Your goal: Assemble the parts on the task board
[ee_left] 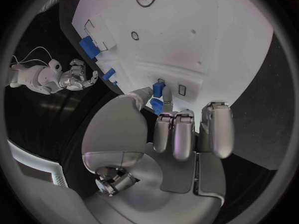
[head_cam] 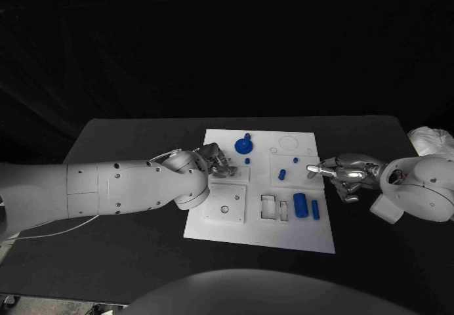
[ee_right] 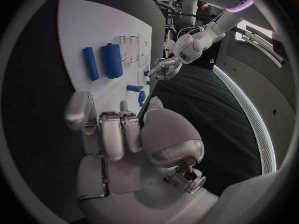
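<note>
From the head view, the left hand [head_cam: 210, 163] hovers at the task board's [head_cam: 227, 226] left edge, near the round blue knobbed part [head_cam: 244, 144] by the far edge; the right hand [head_cam: 342, 174] waits at the right edge, fingers apart, holding nothing. The large blue cylinder [head_cam: 300, 205] and slim blue pin [head_cam: 315, 209] lie near the right edge (unplaced, it seems). In the left wrist view, that hand pinches a small blue part [ee_left: 158, 89] over the board. In the right wrist view, fingers are loose. This looks like an insertion step; next comes lining the part up with its slot.
</note>
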Action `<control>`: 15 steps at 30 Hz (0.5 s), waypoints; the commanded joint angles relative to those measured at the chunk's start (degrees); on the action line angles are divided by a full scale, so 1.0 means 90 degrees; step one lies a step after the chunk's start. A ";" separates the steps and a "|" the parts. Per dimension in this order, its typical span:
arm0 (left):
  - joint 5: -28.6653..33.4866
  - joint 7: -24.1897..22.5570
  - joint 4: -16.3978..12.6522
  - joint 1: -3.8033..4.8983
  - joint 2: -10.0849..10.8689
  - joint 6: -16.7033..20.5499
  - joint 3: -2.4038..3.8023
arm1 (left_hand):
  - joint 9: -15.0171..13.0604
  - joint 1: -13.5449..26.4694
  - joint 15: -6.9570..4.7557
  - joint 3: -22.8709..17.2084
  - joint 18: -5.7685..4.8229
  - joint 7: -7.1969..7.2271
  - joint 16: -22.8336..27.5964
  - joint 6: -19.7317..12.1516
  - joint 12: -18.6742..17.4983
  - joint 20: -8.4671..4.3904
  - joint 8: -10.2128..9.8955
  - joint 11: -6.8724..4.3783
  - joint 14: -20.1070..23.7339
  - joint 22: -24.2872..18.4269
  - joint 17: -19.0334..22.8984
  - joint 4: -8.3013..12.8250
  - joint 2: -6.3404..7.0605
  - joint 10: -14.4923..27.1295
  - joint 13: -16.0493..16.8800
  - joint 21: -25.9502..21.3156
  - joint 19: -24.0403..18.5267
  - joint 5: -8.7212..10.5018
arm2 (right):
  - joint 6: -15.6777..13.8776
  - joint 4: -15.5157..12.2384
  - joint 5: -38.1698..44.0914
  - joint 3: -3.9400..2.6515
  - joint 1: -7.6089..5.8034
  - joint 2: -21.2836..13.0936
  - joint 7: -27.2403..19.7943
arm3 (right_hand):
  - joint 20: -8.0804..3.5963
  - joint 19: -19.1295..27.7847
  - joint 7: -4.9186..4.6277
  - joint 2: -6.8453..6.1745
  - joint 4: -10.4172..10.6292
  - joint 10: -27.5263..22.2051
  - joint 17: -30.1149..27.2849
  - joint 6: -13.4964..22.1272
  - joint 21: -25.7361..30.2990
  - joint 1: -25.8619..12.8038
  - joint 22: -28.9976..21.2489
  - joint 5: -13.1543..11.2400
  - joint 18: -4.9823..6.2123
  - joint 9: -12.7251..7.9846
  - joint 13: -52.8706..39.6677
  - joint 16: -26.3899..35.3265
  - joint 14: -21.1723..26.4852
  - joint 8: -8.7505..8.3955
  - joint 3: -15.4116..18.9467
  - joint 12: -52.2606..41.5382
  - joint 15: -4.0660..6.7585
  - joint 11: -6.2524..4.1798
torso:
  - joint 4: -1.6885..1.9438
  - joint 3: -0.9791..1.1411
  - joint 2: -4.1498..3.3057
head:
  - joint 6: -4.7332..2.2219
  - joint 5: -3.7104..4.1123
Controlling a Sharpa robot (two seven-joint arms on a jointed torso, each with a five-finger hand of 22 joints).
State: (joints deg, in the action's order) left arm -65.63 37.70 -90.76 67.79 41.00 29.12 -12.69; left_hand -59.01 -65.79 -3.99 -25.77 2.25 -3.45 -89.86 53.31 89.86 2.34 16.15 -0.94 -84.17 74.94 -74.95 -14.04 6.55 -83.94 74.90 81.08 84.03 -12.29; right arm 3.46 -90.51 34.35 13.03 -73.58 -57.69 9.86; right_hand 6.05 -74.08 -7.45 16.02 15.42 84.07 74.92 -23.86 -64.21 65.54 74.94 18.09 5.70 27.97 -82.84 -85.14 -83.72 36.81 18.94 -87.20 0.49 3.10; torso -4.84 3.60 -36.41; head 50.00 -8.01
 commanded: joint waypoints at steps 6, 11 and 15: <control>0.0001 -0.0020 -0.0010 -0.0012 0.0003 -0.0203 0.0001 | -0.0004 -0.0028 0.0048 0.0063 0.0016 -0.0009 -0.0016 -0.0064 0.0016 0.0050 0.0004 0.0041 -0.0648 0.1173 -0.1673 0.0021 -0.0053 -0.0673 0.1677 -0.0047 0.0075 0.0029 | 0.0045 -0.0003 0.0011 0.0003 0.0010 -0.0001 -0.0053 | 0.0000 0.0040 0.0002 -0.0001 0.0002 0.0066 0.1127 0.0049 0.0032 0.0057 0.0829 0.0037 0.0004 -0.0007 -0.0362 0.0021 -0.0198 -0.0029 -0.0028 0.0028 -0.0015 -0.0049 | -0.0004 -0.0001 0.0000 | 0.0000 -0.0001; 0.0001 -0.0014 -0.0008 -0.0025 0.0007 -0.0214 0.0001 | -0.0005 -0.0048 0.0050 0.0078 0.0019 -0.0011 -0.0016 -0.0072 0.0016 0.0053 0.0006 0.0043 -0.0648 0.1169 -0.1673 0.0023 -0.0063 -0.0673 0.1677 -0.0058 0.0069 0.0025 | 0.0044 0.0001 0.0011 0.0003 0.0015 0.0002 -0.0055 | 0.0000 0.0040 0.0002 -0.0001 0.0002 0.0066 0.1127 0.0049 0.0032 0.0057 0.0829 0.0037 0.0004 -0.0007 -0.0362 0.0021 -0.0198 -0.0029 -0.0028 0.0028 -0.0015 -0.0049 | 0.0003 -0.0003 0.0001 | 0.0000 0.0005; 0.0027 -0.0066 -0.0010 -0.0032 0.0009 -0.0193 0.0001 | -0.0015 -0.0106 0.0051 0.0098 0.0020 -0.0004 -0.0016 -0.0061 0.0016 0.0056 0.0028 0.0040 -0.0648 0.1170 -0.1673 0.0029 -0.0103 -0.0673 0.1677 -0.0064 0.0068 -0.0021 | 0.0045 0.0005 0.0011 0.0003 0.0022 0.0003 -0.0056 | 0.0000 0.0041 0.0001 -0.0001 0.0001 0.0067 0.1127 0.0050 0.0033 0.0060 0.0829 0.0041 0.0004 -0.0007 -0.0363 0.0020 -0.0199 -0.0029 -0.0030 0.0027 -0.0015 -0.0049 | 0.0001 -0.0005 0.0004 | 0.0000 0.0000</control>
State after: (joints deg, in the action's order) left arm -65.60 37.73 -90.80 67.57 41.12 28.19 -12.68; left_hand -59.06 -66.40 -3.79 -25.22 2.25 -3.66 -89.86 53.11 89.86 2.34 16.15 -0.94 -83.96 74.93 -74.94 -13.81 5.94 -83.94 74.95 80.87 84.03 -12.29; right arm 3.46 -90.46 34.34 13.04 -73.47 -57.68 9.86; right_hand 6.05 -74.08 -7.45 16.02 15.42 84.07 74.91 -23.86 -64.21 65.54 74.93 18.12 5.70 27.97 -82.84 -85.15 -83.73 36.81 18.94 -87.26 0.49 3.13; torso -4.84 3.58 -36.40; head 50.00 -7.99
